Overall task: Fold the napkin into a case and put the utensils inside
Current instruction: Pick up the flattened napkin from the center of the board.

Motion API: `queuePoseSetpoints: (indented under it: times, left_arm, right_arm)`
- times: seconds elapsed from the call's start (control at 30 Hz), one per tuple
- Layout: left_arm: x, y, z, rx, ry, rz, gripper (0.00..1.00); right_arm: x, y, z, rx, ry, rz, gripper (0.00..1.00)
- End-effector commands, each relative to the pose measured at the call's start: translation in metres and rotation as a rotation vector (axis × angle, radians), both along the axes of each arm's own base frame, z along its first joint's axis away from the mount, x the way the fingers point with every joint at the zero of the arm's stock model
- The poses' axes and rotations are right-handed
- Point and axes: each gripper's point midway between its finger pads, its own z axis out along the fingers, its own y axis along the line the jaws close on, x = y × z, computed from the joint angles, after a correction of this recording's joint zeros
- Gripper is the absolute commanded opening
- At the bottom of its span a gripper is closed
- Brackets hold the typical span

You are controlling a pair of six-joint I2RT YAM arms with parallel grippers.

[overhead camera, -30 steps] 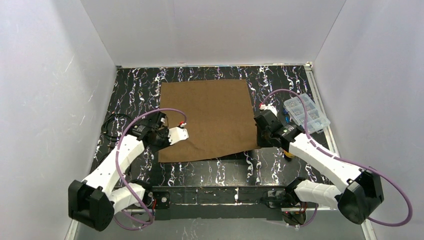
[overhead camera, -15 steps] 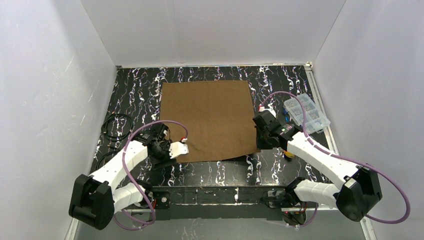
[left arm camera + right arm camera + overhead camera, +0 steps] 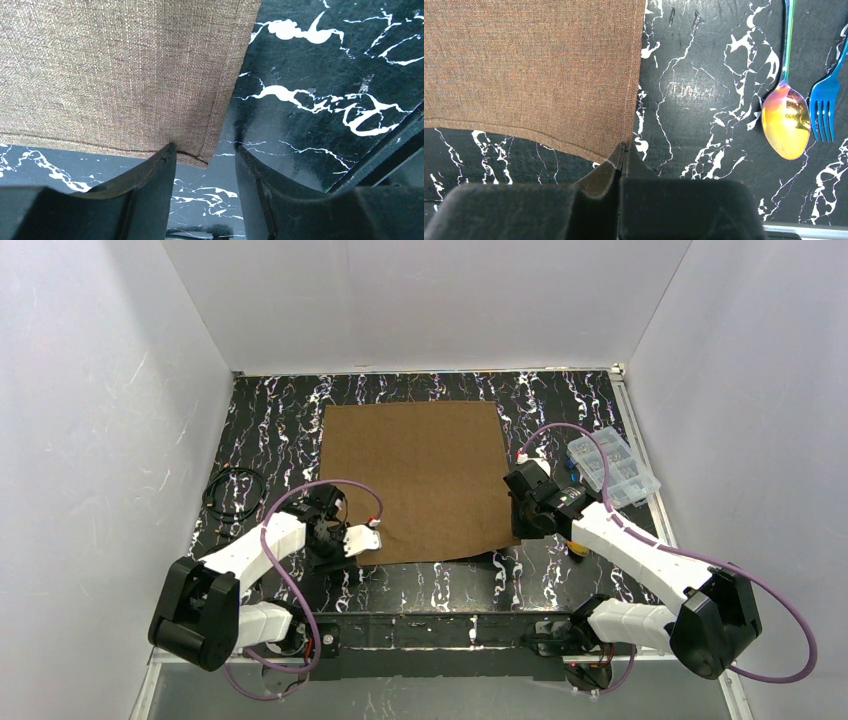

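Observation:
The brown napkin (image 3: 415, 480) lies spread on the black marbled table. My left gripper (image 3: 347, 543) is at its near-left corner with the jaws open. In the left wrist view that corner (image 3: 200, 157) lies flat on the table between the fingertips of the left gripper (image 3: 206, 147), not pinched. My right gripper (image 3: 520, 524) is shut on the napkin's near-right corner, which sits slightly raised. The right wrist view shows the cloth edge (image 3: 621, 142) running into the closed jaws of the right gripper (image 3: 623, 146). Two utensils lie to the right of it, a spoon (image 3: 785, 125) and a blue fork (image 3: 824, 107).
A clear plastic compartment box (image 3: 612, 465) stands at the right edge behind the right arm. A coil of black cable (image 3: 232, 498) lies at the left. White walls close in the table on three sides.
My left gripper has moved toward the near edge, to the napkin's near-left corner. The right gripper has kept its hold and barely moved.

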Motion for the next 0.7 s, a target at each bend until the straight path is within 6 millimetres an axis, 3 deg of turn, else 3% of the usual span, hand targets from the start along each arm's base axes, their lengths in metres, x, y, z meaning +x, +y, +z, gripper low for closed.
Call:
queuePoseSetpoints:
  times: [0.0,0.07,0.17,0.2,0.43,0.67]
  left_arm:
    - [-0.014,0.017,-0.014,0.082,0.043,-0.05,0.43]
    - [-0.012,0.02,-0.016,0.1,0.031,-0.064,0.38]
    - [-0.006,0.021,-0.014,0.115,0.02,-0.059,0.06]
    - [-0.005,0.02,-0.012,0.121,0.036,-0.04,0.0]
    - [0.01,0.001,0.038,0.016,-0.036,0.001,0.0]
    - [-0.03,-0.006,0.08,-0.074,0.052,0.004,0.0]
  right_arm:
    - [0.008,0.002,0.012,0.016,-0.044,-0.022,0.01]
    - [0.01,0.002,0.014,0.015,-0.048,-0.024,0.01]
    - [0.012,0.002,0.018,0.015,-0.057,-0.026,0.01]
    - [0.013,0.002,0.02,0.017,-0.062,-0.027,0.01]
    - [0.01,0.0,0.028,0.013,-0.056,-0.018,0.01]
    - [-0.011,-0.005,0.044,0.037,-0.017,0.009,0.01]
